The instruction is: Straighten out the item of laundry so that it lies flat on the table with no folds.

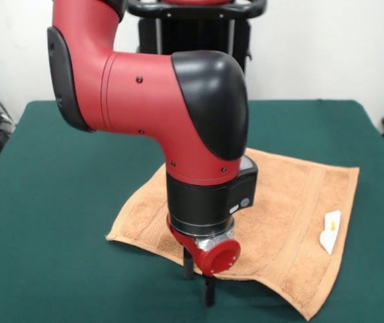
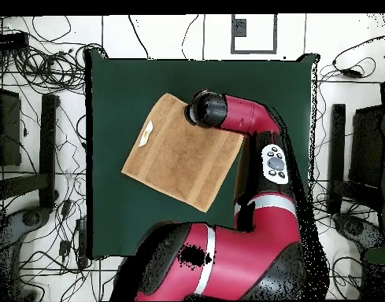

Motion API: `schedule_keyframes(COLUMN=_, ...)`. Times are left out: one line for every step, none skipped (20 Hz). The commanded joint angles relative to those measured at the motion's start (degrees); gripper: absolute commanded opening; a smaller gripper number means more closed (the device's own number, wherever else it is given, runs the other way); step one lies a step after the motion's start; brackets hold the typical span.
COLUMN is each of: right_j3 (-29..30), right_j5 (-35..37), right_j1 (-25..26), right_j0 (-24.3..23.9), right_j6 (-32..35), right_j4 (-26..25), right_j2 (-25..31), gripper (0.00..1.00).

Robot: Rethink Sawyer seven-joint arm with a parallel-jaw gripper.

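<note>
The orange-tan towel [image 1: 292,215] lies spread on the dark green table [image 1: 44,202], turned at an angle, with no fold showing. Its white label [image 1: 329,232] is near the right edge. My gripper [image 1: 199,291] hangs straight down at the towel's near edge, its two dark fingers [image 1: 188,266] apart and low over the cloth edge. I cannot tell whether they touch the towel. In the overhead view the towel [image 2: 175,157] lies left of centre on the table [image 2: 109,79], and my wrist [image 2: 205,108] covers the middle of its upper right edge and hides the gripper.
My red arm [image 1: 151,94] fills the middle of the front view and hides part of the towel's far side. Cables [image 2: 38,71] and stands lie on the floor around the table. A black frame [image 1: 198,13] stands behind the table.
</note>
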Motion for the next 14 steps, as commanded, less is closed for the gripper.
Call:
schedule_keyframes(right_j3=-0.14, right_j5=-1.53, right_j1=3.22, right_j0=2.96, right_j6=10.44, right_j4=3.09, right_j2=0.19, gripper=1.0)
schedule_keyframes(right_j3=0.5, right_j5=-1.4, right_j1=2.65, right_j0=3.1, right_j6=10.19, right_j4=3.4, right_j2=-0.03, gripper=1.0)
schedule_keyframes(right_j3=0.81, right_j5=-0.83, right_j1=2.16, right_j0=3.14, right_j6=9.99, right_j4=3.64, right_j2=-0.21, gripper=1.0)
schedule_keyframes(right_j3=1.17, right_j5=-0.65, right_j1=1.79, right_j0=3.26, right_j6=9.83, right_j4=3.76, right_j2=-0.48, gripper=1.0)
schedule_keyframes(right_j3=1.44, right_j5=-0.7, right_j1=1.46, right_j0=3.36, right_j6=9.71, right_j4=3.94, right_j2=-0.72, gripper=1.0)
schedule_keyframes(right_j3=1.36, right_j5=-0.9, right_j1=1.49, right_j0=3.49, right_j6=9.68, right_j4=4.11, right_j2=-0.99, gripper=1.0)
schedule_keyframes(right_j3=1.9, right_j5=-0.99, right_j1=1.0, right_j0=3.8, right_j6=9.85, right_j4=4.32, right_j2=-1.24, gripper=1.0)
schedule_keyframes(right_j3=2.6, right_j5=-0.6, right_j1=0.23, right_j0=3.96, right_j6=9.66, right_j4=4.39, right_j2=-1.45, gripper=1.0)
schedule_keyframes(right_j3=4.0, right_j5=0.19, right_j1=-1.16, right_j0=3.93, right_j6=9.26, right_j4=4.55, right_j2=-1.48, gripper=1.0)
schedule_keyframes(right_j3=5.94, right_j5=1.14, right_j1=-3.1, right_j0=4.04, right_j6=9.09, right_j4=4.72, right_j2=-1.67, gripper=1.0)
schedule_keyframes(right_j3=7.93, right_j5=2.25, right_j1=-5.13, right_j0=3.98, right_j6=8.7, right_j4=4.88, right_j2=-1.8, gripper=1.0)
schedule_keyframes(right_j3=9.73, right_j5=3.15, right_j1=-6.98, right_j0=4.2, right_j6=8.81, right_j4=5.1, right_j2=-2.15, gripper=1.0)
schedule_keyframes(right_j3=10.83, right_j5=4.12, right_j1=-8.13, right_j0=4.6, right_j6=9.11, right_j4=5.35, right_j2=-2.58, gripper=1.0)
schedule_keyframes(right_j3=11.75, right_j5=4.8, right_j1=-9.1, right_j0=4.87, right_j6=9.38, right_j4=5.6, right_j2=-2.96, gripper=1.0)
